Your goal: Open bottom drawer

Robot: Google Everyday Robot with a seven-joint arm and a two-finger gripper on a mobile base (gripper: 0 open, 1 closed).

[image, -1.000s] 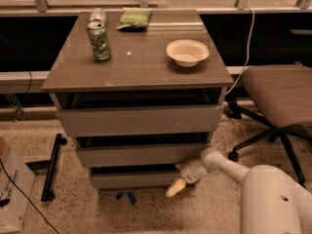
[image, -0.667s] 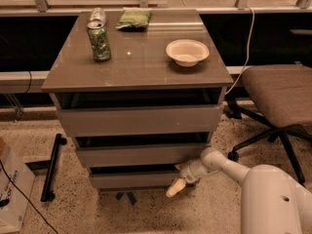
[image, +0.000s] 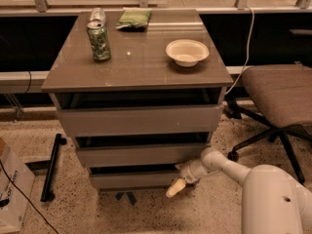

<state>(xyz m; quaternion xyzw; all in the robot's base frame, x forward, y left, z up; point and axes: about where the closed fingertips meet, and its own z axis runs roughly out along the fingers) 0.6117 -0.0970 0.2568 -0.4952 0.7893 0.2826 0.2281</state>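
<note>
My gripper (image: pixel 176 188) sits low, under the worktop's (image: pixel 141 69) front right corner, its cream tip pointing down and left just beside the right end of the bottom drawer (image: pixel 134 180). It is released; whether it touches the front cannot be told. My arm (image: pixel 220 163) runs back from it to the right. The bottom drawer is the lowest of three grey fronts, under the middle drawer (image: pixel 141 155) and top drawer (image: pixel 139 121), with a dark gap above it. On the worktop, a can (image: pixel 99 42) stands near the left edge, a bowl (image: pixel 187 52) near the right edge and a green packet (image: pixel 134 19) at the back edge. A chair (image: pixel 280 94) stands beyond the right edge.
</note>
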